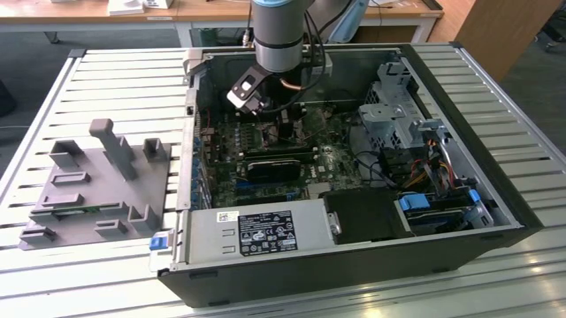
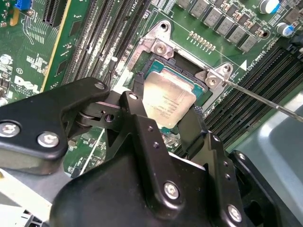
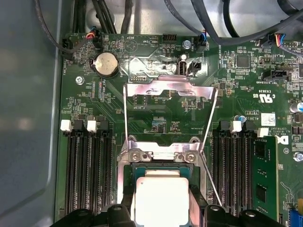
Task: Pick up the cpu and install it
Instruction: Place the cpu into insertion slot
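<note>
Looks like the seating step to me. The tool (image 2: 164, 116) is pinched narrow on the cpu (image 2: 168, 94), with a black finger (image 2: 139, 123) against each of two opposite edges. The chip sits right between the tips, over the socket (image 3: 161, 166). I can't tell if it's fully down in there or just resting on top.

To do this bit well I'd keep the chip dead flat with its corners squared to the socket frame. Let it settle under its own weight and don't push, since a tilted chip is probably how contacts get bent.

The memory slots (image 3: 87, 175) run along both sides of the tool, near but not touching. The hinged load plate (image 3: 170, 90) stands open just past the fingertips, and the thin lever (image 2: 255, 97) runs off to one side. Both are clear of the chip, so nothing should snag.

Pose-wise, the grey tray (image 1: 97, 185) sits on the table (image 1: 115, 79) well apart from the tool, toward the exterior view's left. The arm (image 1: 278, 33) comes pretty much straight down into the open computer case (image 1: 354, 271), wrist near vertical and tool aimed down at the board.
</note>
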`<state>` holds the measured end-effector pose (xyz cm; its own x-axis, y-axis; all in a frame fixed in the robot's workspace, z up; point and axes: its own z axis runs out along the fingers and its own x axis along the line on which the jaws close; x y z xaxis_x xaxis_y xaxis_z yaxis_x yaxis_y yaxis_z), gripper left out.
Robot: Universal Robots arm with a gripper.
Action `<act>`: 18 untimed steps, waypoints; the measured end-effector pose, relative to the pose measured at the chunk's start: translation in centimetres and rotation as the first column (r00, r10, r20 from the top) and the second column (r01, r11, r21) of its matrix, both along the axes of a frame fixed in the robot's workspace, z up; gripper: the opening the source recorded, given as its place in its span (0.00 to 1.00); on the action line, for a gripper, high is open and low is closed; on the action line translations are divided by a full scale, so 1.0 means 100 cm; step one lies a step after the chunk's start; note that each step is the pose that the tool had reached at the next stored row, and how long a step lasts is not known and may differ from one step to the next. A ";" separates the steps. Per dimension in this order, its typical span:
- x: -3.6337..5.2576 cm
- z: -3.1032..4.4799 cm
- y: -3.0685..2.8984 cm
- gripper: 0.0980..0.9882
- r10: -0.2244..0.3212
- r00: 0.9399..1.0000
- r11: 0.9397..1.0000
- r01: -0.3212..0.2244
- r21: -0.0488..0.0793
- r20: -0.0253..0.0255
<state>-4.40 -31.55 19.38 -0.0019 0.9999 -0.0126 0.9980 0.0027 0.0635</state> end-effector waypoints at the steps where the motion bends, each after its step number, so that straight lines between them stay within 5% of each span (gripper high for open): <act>1: -0.0001 -0.0003 0.0000 0.49 0.000 1.000 1.000 0.000 0.000 0.000; 12: -0.0001 -0.0018 0.0000 0.49 0.000 1.000 1.000 0.000 0.000 0.000; 18: -0.0001 -0.0020 0.0000 0.57 0.000 1.000 1.000 0.000 0.000 0.000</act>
<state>-4.41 -31.55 19.18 -0.0018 0.9999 -0.0126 0.9980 0.0026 0.0635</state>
